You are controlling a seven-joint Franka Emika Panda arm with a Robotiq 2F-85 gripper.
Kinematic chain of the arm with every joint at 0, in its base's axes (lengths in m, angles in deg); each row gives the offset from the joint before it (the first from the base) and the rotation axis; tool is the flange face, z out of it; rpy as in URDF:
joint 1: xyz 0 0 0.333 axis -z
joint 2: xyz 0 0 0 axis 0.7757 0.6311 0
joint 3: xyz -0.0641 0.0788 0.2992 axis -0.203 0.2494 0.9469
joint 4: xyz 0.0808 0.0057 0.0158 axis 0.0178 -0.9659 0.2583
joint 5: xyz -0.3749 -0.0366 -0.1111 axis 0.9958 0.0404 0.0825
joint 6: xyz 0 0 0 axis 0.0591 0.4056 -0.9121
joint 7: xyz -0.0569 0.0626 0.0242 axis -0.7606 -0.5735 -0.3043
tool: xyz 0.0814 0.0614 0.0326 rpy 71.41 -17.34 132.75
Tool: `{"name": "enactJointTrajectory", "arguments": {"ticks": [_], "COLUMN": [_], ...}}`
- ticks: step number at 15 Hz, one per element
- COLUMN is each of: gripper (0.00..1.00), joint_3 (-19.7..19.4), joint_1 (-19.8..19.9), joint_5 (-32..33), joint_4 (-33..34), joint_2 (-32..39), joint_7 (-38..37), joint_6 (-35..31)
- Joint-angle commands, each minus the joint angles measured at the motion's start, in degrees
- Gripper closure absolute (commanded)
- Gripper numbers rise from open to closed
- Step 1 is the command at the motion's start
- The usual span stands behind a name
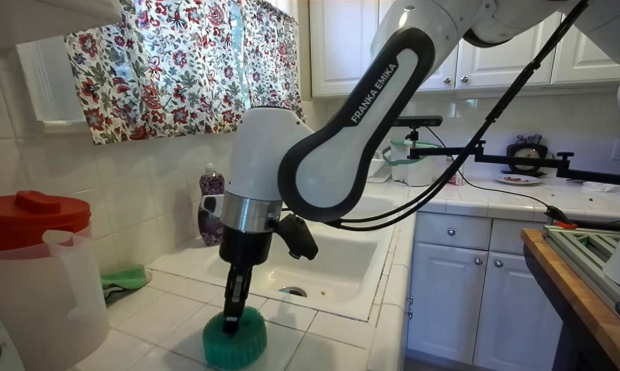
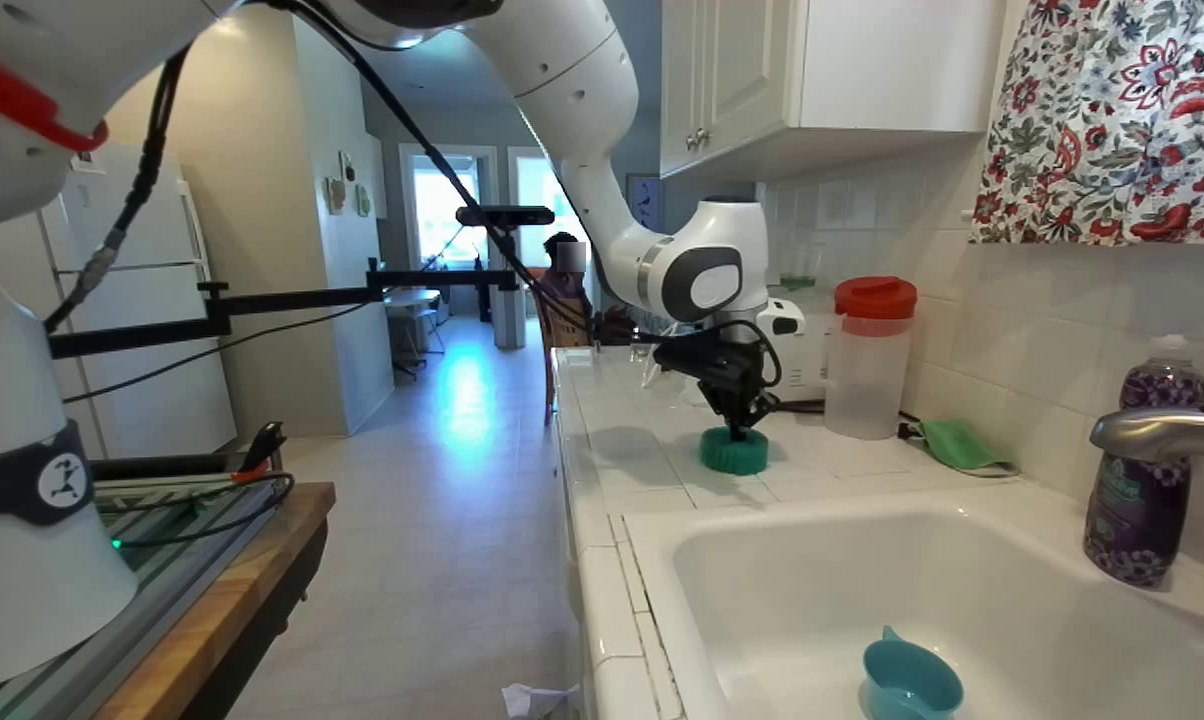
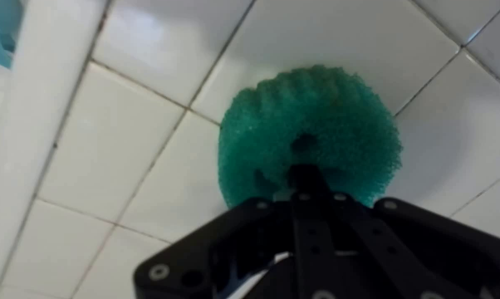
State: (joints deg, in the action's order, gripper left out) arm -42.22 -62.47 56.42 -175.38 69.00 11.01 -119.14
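Note:
A round green sponge (image 3: 329, 104) with a scalloped edge and dark holes lies on the white tiled counter (image 3: 104, 141). In both exterior views the sponge (image 1: 238, 353) sits flat beside the sink. Pointing down, my gripper (image 1: 231, 325) is shut, its fingertips at the sponge's top face. Seen from above, the gripper (image 3: 306, 172) overlaps the near half of the sponge, close to one of its holes. Whether the tips press on the surface or reach into a hole, I cannot tell. No sponge material shows pinched between the fingers.
A white sink (image 2: 822, 560) holds a teal cup (image 2: 912, 680). Along the wall stand a red-lidded pitcher (image 1: 37, 288), a green cloth (image 1: 127, 278) and a purple soap bottle (image 2: 1142, 500). A faucet (image 2: 1162, 435) reaches over the sink.

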Motion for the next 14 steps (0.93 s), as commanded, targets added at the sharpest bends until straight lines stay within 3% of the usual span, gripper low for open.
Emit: {"name": "enactJointTrajectory", "arguments": {"ticks": [1, 6, 8, 11, 14], "gripper": [1.00, 1.00, 1.00, 1.00, 1.00], "joint_3": [3.02, 4.71, 3.69, 2.34, 1.73], "joint_1": [0.12, -2.16, -2.40, -1.70, 0.46], "joint_5": [1.61, 2.28, 2.03, 1.15, 0.07], "joint_4": [13.63, 28.98, 31.48, 31.84, 26.64], "joint_2": [7.93, 15.44, 16.34, 16.50, 13.87], "joint_7": [9.33, 20.55, 21.97, 19.91, 17.33], "joint_6": [9.92, 24.13, 26.76, 26.54, 22.07]}}
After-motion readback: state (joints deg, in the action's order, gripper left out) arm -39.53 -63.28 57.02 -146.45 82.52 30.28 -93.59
